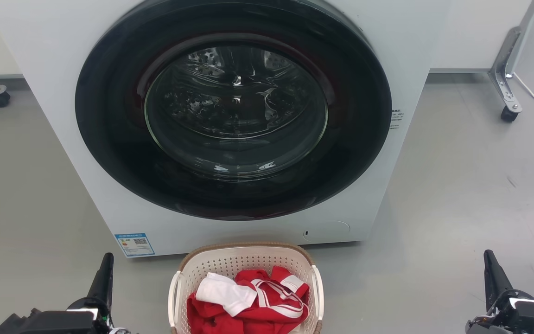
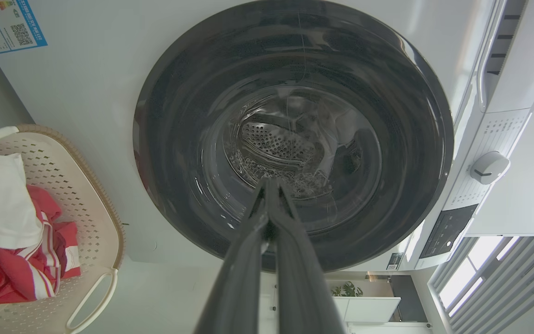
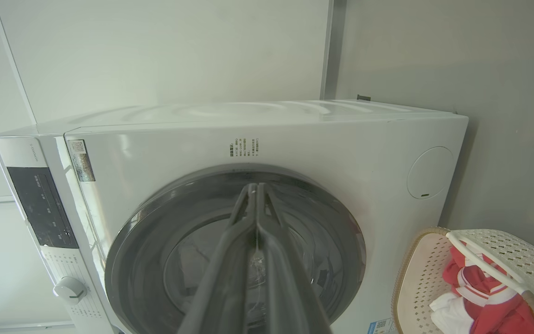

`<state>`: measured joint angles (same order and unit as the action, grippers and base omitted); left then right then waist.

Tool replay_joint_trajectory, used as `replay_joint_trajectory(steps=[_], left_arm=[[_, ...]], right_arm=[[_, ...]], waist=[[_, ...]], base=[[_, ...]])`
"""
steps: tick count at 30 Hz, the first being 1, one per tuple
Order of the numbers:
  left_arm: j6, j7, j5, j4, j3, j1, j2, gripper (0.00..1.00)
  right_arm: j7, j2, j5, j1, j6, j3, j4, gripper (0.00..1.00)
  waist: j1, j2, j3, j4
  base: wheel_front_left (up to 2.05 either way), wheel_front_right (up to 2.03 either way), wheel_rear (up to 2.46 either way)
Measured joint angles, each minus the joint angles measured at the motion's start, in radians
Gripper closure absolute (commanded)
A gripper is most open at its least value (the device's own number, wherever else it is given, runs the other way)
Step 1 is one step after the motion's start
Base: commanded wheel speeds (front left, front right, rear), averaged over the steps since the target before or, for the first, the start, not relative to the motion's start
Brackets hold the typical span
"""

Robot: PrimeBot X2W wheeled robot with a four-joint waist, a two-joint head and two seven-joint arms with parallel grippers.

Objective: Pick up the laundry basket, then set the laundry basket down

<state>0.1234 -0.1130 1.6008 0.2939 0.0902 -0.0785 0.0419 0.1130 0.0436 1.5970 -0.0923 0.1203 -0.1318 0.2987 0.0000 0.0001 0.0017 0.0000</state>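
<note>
- As we look down from the head camera, our left gripper (image 1: 107,264) sits at the near left of the scene. Its two fingers are pressed together into one dark spike, with nothing between them.
- Along the left wrist view, we see those fingers (image 2: 248,246) meet at the tips, closed on empty air. They point at the round dark door (image 2: 193,116) of the white washing machine (image 2: 91,69).
- Our right gripper (image 1: 489,262) sits at the near right, closed in the same way. Its fingers meet at the tips, gripping nothing and touching nothing we can see.
- The laundry basket (image 1: 230,265) stands on the grey floor (image 1: 471,195) at the near middle, between our two grippers and well apart from both. Its far end, with the brown rim, is just in front of the machine's lower panel.
- The basket's white side handles (image 1: 319,290) stand free on its left and right, with neither gripper on them.
- Inside the basket lie red clothes (image 1: 253,313) with white stripes, and a white garment (image 1: 223,292) rests on top toward the left.
</note>
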Motion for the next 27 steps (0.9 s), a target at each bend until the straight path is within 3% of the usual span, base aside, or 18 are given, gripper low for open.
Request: replay_joint_trajectory(steps=[27], left_arm=[[0.0, 0.0, 0.0, 0.001, 0.0, 0.0, 0.0, 1.0]], right_arm=[[0.0, 0.0, 0.0, 0.0, 0.0, 0.0, 0.0, 1.0]], waist=[[0.0, -0.0001, 0.0, 0.0]], base=[[0.0, 0.0, 0.0]])
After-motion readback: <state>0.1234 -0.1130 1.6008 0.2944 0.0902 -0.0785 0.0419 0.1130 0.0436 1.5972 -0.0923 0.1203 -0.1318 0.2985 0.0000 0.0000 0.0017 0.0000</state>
